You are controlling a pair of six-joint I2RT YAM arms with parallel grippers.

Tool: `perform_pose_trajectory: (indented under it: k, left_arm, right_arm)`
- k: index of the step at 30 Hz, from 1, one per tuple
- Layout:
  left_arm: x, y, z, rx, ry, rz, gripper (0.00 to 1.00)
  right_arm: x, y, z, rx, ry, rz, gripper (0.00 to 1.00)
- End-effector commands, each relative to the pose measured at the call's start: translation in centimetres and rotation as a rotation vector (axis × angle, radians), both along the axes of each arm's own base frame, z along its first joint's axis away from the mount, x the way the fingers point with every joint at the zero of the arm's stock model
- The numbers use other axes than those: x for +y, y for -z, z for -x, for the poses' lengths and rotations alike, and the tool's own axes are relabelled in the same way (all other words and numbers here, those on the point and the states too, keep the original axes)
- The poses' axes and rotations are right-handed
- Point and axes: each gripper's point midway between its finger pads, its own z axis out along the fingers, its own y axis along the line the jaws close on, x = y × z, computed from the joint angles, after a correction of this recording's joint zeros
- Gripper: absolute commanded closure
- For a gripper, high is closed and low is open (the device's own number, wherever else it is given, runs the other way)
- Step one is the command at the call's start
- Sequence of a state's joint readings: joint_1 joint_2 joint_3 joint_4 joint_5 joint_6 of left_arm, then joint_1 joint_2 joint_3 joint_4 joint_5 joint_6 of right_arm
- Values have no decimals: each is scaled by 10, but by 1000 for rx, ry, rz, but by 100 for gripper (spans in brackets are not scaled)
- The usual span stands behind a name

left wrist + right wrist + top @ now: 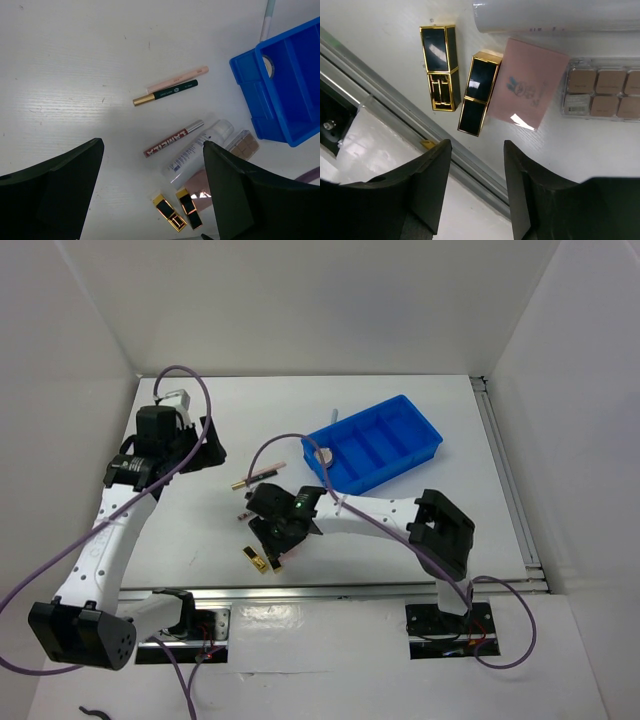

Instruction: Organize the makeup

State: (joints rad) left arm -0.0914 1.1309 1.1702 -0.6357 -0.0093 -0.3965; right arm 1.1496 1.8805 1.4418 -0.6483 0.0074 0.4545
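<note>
My right gripper (pixel 476 150), fingers spread and empty, hovers over the black-gold lipsticks (pixel 479 93), well apart from the blue tray (pixel 395 470); best to centre on one and close squarely across its narrow sides.

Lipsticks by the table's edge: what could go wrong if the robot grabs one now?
One lipstick touches the pink palette and lies close to the other lipstick. The open right gripper might bump a neighbour when it comes down or closes. Both also sit near the metal rail at the table edge, so a nudged one could slide onto it.
</note>
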Motion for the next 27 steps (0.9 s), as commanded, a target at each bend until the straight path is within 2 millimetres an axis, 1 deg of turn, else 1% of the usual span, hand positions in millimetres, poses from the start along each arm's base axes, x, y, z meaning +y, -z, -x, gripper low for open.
perform_pose_trajectory:
  k: [1,2,4,5,7,10,12,13,14,15,16,19,20,21,22,24,25,27]
  left_arm:
    - [-4,-14,1,-50,12,19,6]
    - [-4,-12,3,-41,12,19,6]
    - [-4,-12,3,-41,12,19,6]
    - [-4,-12,3,-41,12,19,6]
    - [-4,-12,3,-41,12,19,6]
    - [-4,-12,3,-41,12,19,6]
    - [-4,-12,3,-41,12,19,6]
    - [-4,-12,3,-41,12,19,6]
    - [-4,-12,3,-41,12,19,6]
    - [-4,-12,3,-41,12,19,6]
    - [-4,-12,3,-41,12,19,6]
    - [-4,-12,3,-41,12,19,6]
    - [-4,-12,3,-41,12,19,6]
    - [-4,-12,3,-41,12,19,6]
    - [-4,-12,3,-42,17,11,6]
    - [-4,-12,3,-42,18,11,6]
    - [-4,-12,3,-42,18,11,6]
    - [-4,-12,3,-42,18,11,6]
  right_arm:
    - [16,4,-4,-11,-47,-11,46]
    - [17,9,1,-11,-65,0,44]
    - [17,12,0,-9,-74,13,43]
    - [18,18,4,-9,-95,28,41]
    - [22,19,9,-1,-109,24,40]
    - [21,27,9,3,-117,42,40]
    - [21,27,9,3,-117,42,40]
    - [20,32,9,7,-117,52,40]
    - [20,32,9,7,-117,52,40]
    - [22,32,13,7,-126,52,40]
    - [21,37,13,12,-127,63,40]
    - [24,39,8,-8,-116,71,40]
    - [24,43,10,-9,-121,90,40]
    - [20,44,8,-21,-113,107,41]
    - [24,45,12,-22,-124,108,44]
    - [19,46,8,-39,-113,131,48]
    - [21,46,12,-35,-112,128,50]
    - [18,47,11,-42,-107,141,57]
